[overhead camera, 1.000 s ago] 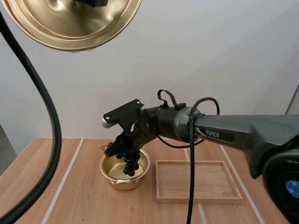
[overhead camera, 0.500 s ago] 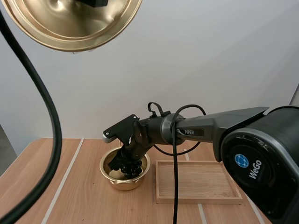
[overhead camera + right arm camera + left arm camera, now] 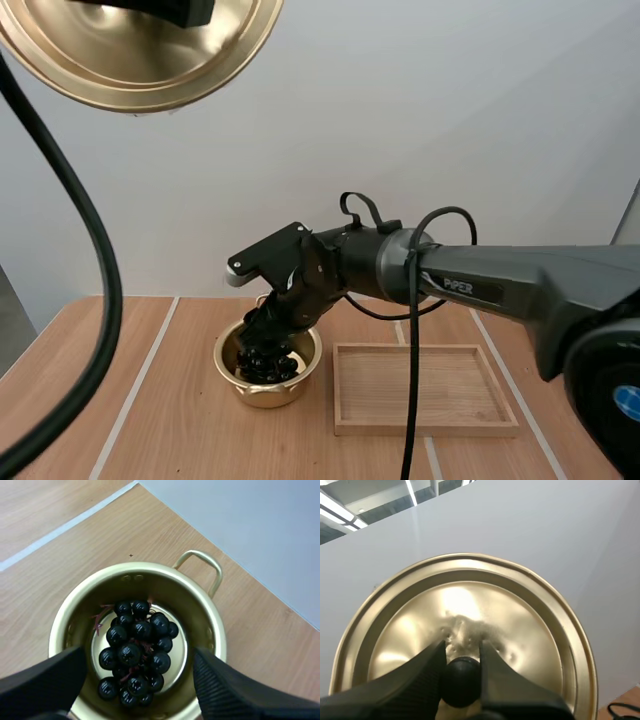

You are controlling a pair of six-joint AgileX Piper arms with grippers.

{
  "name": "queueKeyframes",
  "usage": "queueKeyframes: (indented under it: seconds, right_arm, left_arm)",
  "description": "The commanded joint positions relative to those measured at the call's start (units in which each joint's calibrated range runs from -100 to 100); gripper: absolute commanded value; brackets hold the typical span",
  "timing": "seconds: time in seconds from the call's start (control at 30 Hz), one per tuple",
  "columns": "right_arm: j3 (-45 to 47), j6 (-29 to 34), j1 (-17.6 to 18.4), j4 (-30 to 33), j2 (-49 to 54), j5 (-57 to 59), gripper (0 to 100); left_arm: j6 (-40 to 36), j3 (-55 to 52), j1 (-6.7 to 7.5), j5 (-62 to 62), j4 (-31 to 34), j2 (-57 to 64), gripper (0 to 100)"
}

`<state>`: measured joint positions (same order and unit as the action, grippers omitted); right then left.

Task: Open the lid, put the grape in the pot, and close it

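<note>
Jaws of the left gripper are seen pinched on the black knob of the one gold lid. The lid is held high, well above the table, at about 11 o'clock from the pot in the high view.

One gold pot is stood on the wood, with bare tabletop at its 9 o'clock and 6 o'clock. One bunch of dark grapes is lain on the pot's floor, inside the rim, with gold wall showing all round it. One loop handle is seen on the rim.

The right gripper is held just over the pot's mouth. Its jaws are spread wide, one finger on each side of the bunch, and the grapes are not touched by either.

One wooden tray is lain flat at 3 o'clock from the pot. It is near the pot but apart from it, and a narrow strip of table is left between the two edges.
</note>
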<state>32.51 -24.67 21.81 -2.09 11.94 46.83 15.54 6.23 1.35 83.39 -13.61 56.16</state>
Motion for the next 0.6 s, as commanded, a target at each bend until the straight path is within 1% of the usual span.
queueKeyframes:
  seconds: [0.0,0.03,0.07,0.1,0.13,0.17,0.43,0.57]
  right_arm:
    - [0.12,0.05,-1.06,0.09,4.87,5.94,76]
    - [0.42,0.43,-1.72,-0.19,6.78,8.16,50]
    - [1.08,0.97,-2.19,-0.19,8.11,9.18,31]
    - [1.62,1.07,-2.63,-0.19,9.57,9.62,13]
    - [2.12,1.07,-2.98,-0.19,10.15,9.99,3]
    - [3.43,1.09,-3.8,-0.19,12.58,10.48,0]
    - [13.02,1.2,-7.59,-0.19,27.2,15.55,0]
    - [16.67,1.2,-8.69,-0.19,36.46,20.54,0]
  left_arm:
    - [-0.53,0.63,-0.02,-0.19,1.76,-1.44,0]
    - [-0.53,0.63,-0.02,-0.19,1.76,-2.11,0]
    - [-0.67,0.63,-0.02,-0.19,1.76,-2.78,0]
    - [-1.15,0.63,-0.02,-0.19,1.76,-3.25,0]
    - [-1.51,0.63,-0.02,-0.03,1.76,-3.89,0]
    - [-1.63,0.63,-0.02,0.15,1.76,-4.63,0]
    - [-1.63,0.46,-0.02,3.79,1.5,-12.05,0]
    - [0.13,-2.44,-0.02,4.0,0.64,-15.28,0]
